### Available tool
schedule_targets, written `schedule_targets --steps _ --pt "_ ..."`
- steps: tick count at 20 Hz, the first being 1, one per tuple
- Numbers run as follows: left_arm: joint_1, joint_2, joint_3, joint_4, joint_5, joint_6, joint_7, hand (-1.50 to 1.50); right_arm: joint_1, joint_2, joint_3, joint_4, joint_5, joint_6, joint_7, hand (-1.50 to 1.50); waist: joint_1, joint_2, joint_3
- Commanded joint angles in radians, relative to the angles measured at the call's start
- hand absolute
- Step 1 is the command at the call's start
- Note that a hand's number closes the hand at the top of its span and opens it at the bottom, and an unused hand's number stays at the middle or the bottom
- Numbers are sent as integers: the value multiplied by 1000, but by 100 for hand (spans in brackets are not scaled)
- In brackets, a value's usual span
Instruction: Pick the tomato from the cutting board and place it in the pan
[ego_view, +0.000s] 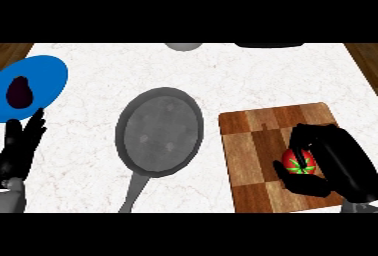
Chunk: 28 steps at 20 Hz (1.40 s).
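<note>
Curling the right robot hand round the tomato, on the cutting board. Not yet lifted. Still to carry left into the pan.

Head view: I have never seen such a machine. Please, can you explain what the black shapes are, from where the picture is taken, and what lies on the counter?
The picture looks steeply down from the robot's head. The black shapes are its hands. The right hand curls its fingers round a tomato on the wooden cutting board. The left hand rests open at the left edge. On the marble counter also lie a grey pan and a blue plate with a dark eggplant.
</note>
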Motion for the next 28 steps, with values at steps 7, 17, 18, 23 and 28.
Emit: schedule_targets --steps 7,17,18,23,28 --pt "-50 -30 -23 -20 -42 12 30 0 -110 188 155 -168 23 68 223 150 31 9 1" --pt "-67 -45 -17 6 -28 -12 32 0 -428 204 312 297 -186 -263 485 150 48 14 1" --pt "-21 -12 6 24 -25 -36 -40 0 -491 204 298 339 -219 -263 504 150 52 14 1" --pt "-46 -27 -3 23 -30 -34 -26 0 -662 204 325 655 -337 -451 489 150 58 16 1" --pt "-92 -32 1 74 -36 -32 -36 0 -775 204 415 950 -438 -617 445 150 70 21 1"
